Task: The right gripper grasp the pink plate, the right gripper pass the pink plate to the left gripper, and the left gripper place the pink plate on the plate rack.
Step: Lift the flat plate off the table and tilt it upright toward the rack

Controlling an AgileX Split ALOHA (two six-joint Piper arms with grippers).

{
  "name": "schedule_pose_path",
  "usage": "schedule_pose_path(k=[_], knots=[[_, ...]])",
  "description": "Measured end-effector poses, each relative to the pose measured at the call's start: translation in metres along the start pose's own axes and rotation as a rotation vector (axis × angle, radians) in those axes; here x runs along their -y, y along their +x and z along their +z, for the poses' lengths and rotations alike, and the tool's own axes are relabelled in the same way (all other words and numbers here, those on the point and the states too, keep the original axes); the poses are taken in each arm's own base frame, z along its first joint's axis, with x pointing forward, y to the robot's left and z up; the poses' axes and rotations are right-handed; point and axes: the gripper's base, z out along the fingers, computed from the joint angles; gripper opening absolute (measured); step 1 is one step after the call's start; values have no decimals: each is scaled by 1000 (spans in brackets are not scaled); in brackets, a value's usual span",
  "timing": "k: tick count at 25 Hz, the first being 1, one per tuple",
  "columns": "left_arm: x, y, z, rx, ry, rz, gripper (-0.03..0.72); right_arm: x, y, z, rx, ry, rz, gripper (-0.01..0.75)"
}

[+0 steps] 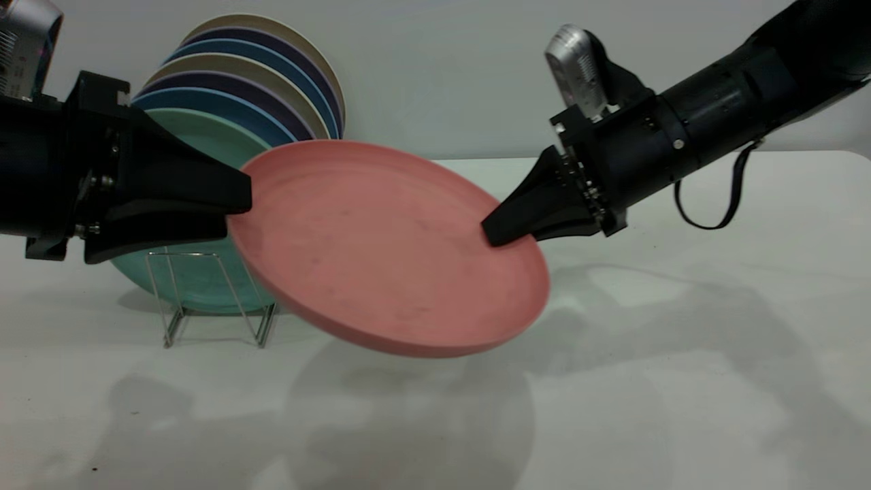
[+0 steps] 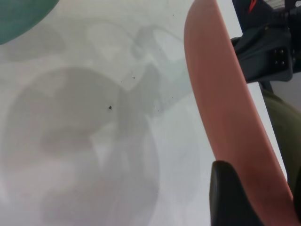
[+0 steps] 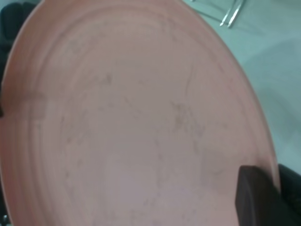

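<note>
The round salmon-pink matte plate [image 1: 388, 248] hangs tilted in the air above the white desk [image 1: 680, 381], between both arms. The black right gripper [image 1: 500, 231] has its wedge jaws closed on the plate's right rim. The black left gripper [image 1: 235, 207] has its jaws around the left rim; how tightly, I cannot tell. Behind it, the thin silver wire plate rack [image 1: 204, 299] near the desk's back left edge holds a mint-green plate [image 1: 197, 272] and other upright plates.
</note>
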Motion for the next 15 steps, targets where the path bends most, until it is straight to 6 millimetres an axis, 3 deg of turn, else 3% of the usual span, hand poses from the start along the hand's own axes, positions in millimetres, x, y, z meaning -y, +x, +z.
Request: schedule_pose_path(k=[5, 12, 15], knots=[[-1, 0, 0, 1, -11, -1, 361, -10, 1, 15, -29, -19, -20, 15], [-2, 0, 0, 4, -23, -3, 357, -12, -1, 17, -8, -28, -23, 15], [-3, -1, 0, 7, -36, -5, 307, -12, -1, 17, -5, -30, -31, 16]])
